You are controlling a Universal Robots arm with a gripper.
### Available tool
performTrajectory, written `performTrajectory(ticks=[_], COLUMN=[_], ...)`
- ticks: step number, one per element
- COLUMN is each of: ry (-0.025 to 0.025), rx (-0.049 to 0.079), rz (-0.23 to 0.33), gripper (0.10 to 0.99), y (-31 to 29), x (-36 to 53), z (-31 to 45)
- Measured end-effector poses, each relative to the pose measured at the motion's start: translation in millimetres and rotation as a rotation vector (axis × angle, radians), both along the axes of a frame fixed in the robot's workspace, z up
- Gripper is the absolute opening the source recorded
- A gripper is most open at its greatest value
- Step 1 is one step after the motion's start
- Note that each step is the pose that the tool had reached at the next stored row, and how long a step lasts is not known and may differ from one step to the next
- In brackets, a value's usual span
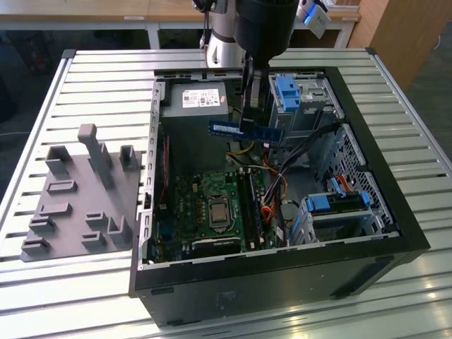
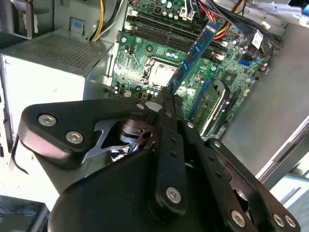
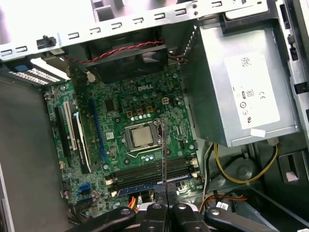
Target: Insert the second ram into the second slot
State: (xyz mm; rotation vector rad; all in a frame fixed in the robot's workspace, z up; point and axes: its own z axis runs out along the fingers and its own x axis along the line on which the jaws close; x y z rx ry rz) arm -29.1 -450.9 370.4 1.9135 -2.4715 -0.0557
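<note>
In the exterior view, an open black computer case (image 1: 395,212) of sheet metal lies on a table (image 1: 99,78) made of ribbed aluminium slats. The gripper (image 1: 248,117) hangs over the far half of the case. Its two slim black fingers are pressed onto the second ram (image 1: 244,130), a thin flat blue stick. The stick lies level in the air and sticks out on both sides of the fingers, well above the green motherboard (image 1: 212,205) and its long dark memory slots (image 1: 248,201). A grey plastic fixture (image 1: 78,191) with blocky pegs sits on the exterior view's left.

In the second wrist view, the gripper (image 2: 167,93) shows matte black links with round silver rivets. The second ram (image 2: 199,47), with small dark chips on its face, runs away from the closed fingertips over the motherboard (image 2: 145,53).

In the first wrist view, the second ram (image 3: 163,154) appears edge-on as a thin line coming out of the gripper (image 3: 164,195). It crosses over the memory slots (image 3: 149,170) beside the square metal processor socket (image 3: 142,137). A grey metal power supply (image 3: 241,96) stands near.
</note>
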Motion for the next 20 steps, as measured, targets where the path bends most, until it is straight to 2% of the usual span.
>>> performTrajectory(ticks=[15, 20], ry=[0.0000, 0.0000], rx=[0.000, 0.000], rz=[-0.131, -0.191], gripper=[0.114, 0.114], y=[0.0, 0.0], x=[0.0, 0.0], z=[-0.4, -0.5])
